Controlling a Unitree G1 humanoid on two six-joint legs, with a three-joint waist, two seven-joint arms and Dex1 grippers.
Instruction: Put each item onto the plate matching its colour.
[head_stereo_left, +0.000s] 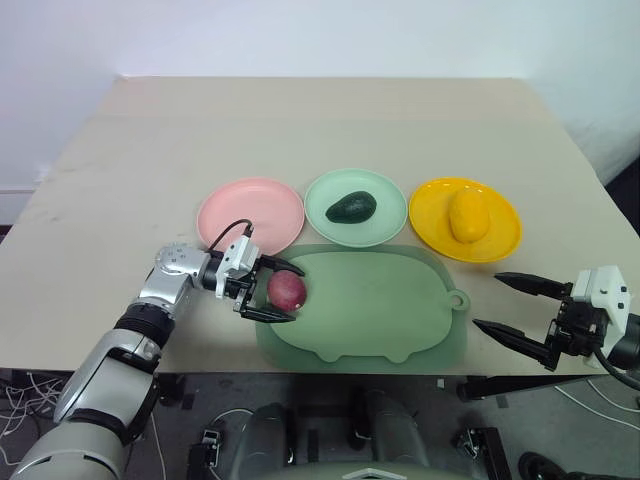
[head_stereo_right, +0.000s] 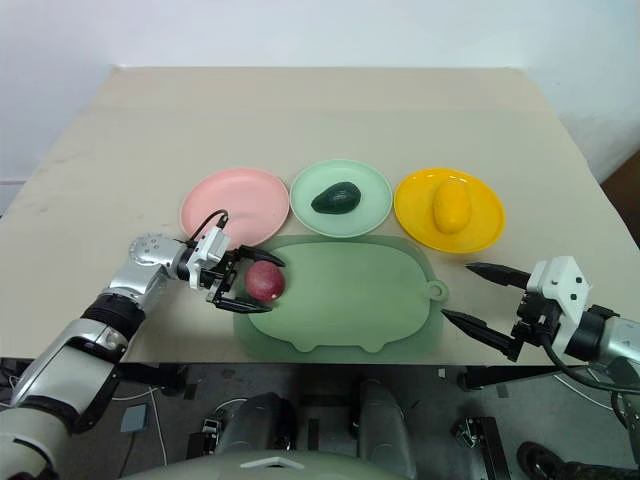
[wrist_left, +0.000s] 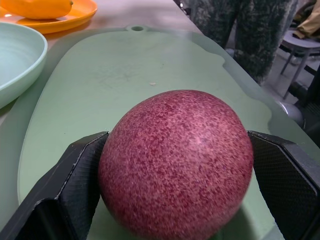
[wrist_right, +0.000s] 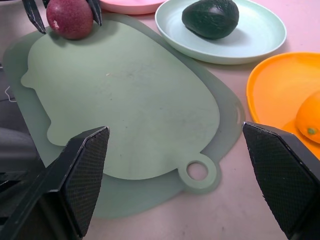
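Left tool (head_stereo_left: 268, 291) spread, fingers bracketing red-purple fruit (head_stereo_left: 287, 290) at mat's (head_stereo_left: 380, 310) 9 o'clock edge, lined up for grasp; pink plate (head_stereo_left: 250, 214) waits at 11. Right tool (head_stereo_left: 515, 306) spread, idle.

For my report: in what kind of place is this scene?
Probably an indoor lab or test room: a plain beige table against a white wall, loose cables on the floor.
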